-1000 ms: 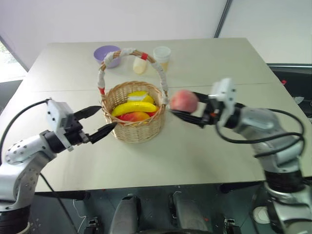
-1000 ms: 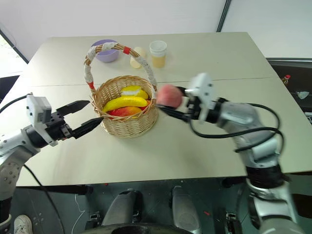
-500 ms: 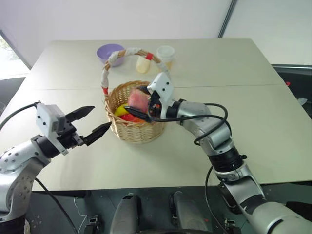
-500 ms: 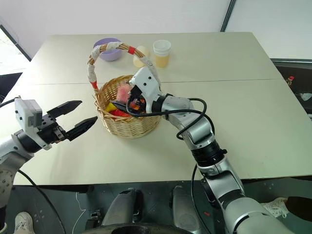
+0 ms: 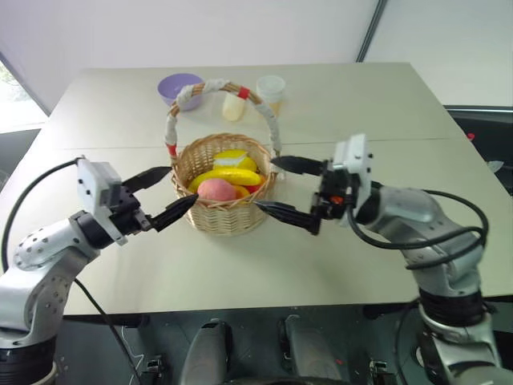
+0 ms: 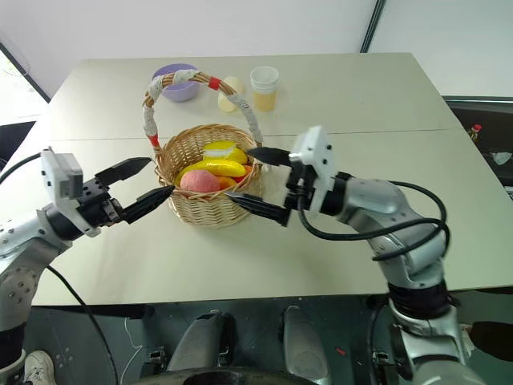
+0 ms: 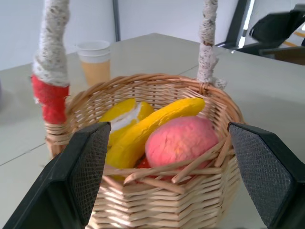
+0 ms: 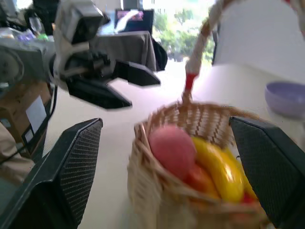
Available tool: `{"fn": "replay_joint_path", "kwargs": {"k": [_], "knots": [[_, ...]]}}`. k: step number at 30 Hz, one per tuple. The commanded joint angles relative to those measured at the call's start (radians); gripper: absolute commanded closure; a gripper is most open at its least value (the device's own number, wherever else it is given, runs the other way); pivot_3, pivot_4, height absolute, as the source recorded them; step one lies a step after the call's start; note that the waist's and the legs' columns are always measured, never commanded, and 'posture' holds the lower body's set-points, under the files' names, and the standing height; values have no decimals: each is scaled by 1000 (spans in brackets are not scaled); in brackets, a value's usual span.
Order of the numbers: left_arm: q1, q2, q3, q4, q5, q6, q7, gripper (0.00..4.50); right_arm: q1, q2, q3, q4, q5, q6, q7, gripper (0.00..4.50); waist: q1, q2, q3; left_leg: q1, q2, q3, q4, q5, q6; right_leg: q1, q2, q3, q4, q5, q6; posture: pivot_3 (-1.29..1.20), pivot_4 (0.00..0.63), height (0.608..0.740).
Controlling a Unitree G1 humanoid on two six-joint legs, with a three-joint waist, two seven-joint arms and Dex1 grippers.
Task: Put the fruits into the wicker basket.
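red fruit [image 7: 143, 162] mostly hidden under peach [image 7: 181, 141]

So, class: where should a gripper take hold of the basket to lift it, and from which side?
Grip the top of the handle, coming from above. The arch stands tall over the basket, clear of the fruits, and its cloth wrap probably helps the fingers hold.

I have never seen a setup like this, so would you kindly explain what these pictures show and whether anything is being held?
This is a two-armed robot at a pale table. Two pictures look down from its head; two look along each wrist's black fingers. The left gripper and right gripper stand open on either side of a wicker basket, holding nothing. In the basket lie a banana, a pink peach and a lemon. Behind it stand a purple bowl, a small cream-coloured thing and a plastic cup.
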Motion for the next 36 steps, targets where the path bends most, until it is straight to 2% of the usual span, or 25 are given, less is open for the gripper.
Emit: {"fn": "replay_joint_path", "kwargs": {"k": [1, 5, 10, 11, 14, 19, 20, 24, 29, 36], "knots": [[-32, -4, -16, -6, -9, -3, -4, 283, -22, 2, -15, 38, -51, -29, -60, 70, -1, 0, 0, 0, 0, 1, 0, 0, 0, 0, 2, 1, 0, 0, 0, 0, 150, 740], [-53, -17, -42, -12, -10, -2, 6, 283, -104, 130, 57, 221, -182, -101, -201, 70, -5, 0, 0, 1, 1, 1, 0, 0, 0, -1, 5, 1, 0, 0, 0, 0, 150, 740], [-50, -29, -54, -34, -11, -1, 23, 283, -173, 239, 70, 360, -232, -166, -248, 70, 3, 0, 0, -2, 1, 0, 0, 0, 0, -3, 5, 1, 2, 2, 3, 0, 150, 740], [-47, -32, -57, -41, -11, -1, 27, 283, -177, 248, 67, 370, -229, -170, -243, 297, 5, 0, 0, -2, 1, 0, 0, 0, 0, -3, 4, 1, 2, 2, 3, 0, 150, 740], [-37, -38, -57, -59, -17, 0, 40, 283, -183, 262, 55, 375, -208, -165, -232, 1417, 7, 0, 0, -3, 1, 0, 0, 0, 0, -3, 1, 1, 1, 2, 3, 0, 150, 740], [-36, -46, -63, -59, -13, -5, 45, 283, -173, 252, 44, 366, -206, -166, -220, 4107, 6, 0, 0, -2, 0, 0, 0, 0, 0, -2, 1, 1, 1, 2, 3, 0, 150, 740], [-37, -48, -66, -59, -11, -6, 46, 283, -169, 250, 41, 362, -205, -167, -217, 4435, 6, 0, 0, -2, 0, 0, 0, 0, 0, -2, 1, 1, 1, 2, 3, 0, 150, 740], [-50, -56, -78, -53, -10, -9, 43, 283, -148, 230, 19, 331, -205, -189, -207, 4424, 5, 0, 0, -2, 0, 0, 0, 0, 0, -2, 2, 1, 1, 2, 3, 0, 150, 740], [-71, -60, -95, -30, -3, -15, 29, 283, -148, 116, -162, 404, -250, -244, -295, 4424, 14, 0, 0, -2, -1, -1, 0, 0, 0, -2, 1, 0, 1, 2, 3, 0, 150, 740], [-104, -68, -114, 7, 12, -27, 16, 283, -246, -20, -342, 741, -320, -392, -425, 4424, 0, 0, 0, -2, -3, 1, 0, 0, 0, -1, 2, 1, 0, 2, 3, 0, 150, 740]]}}
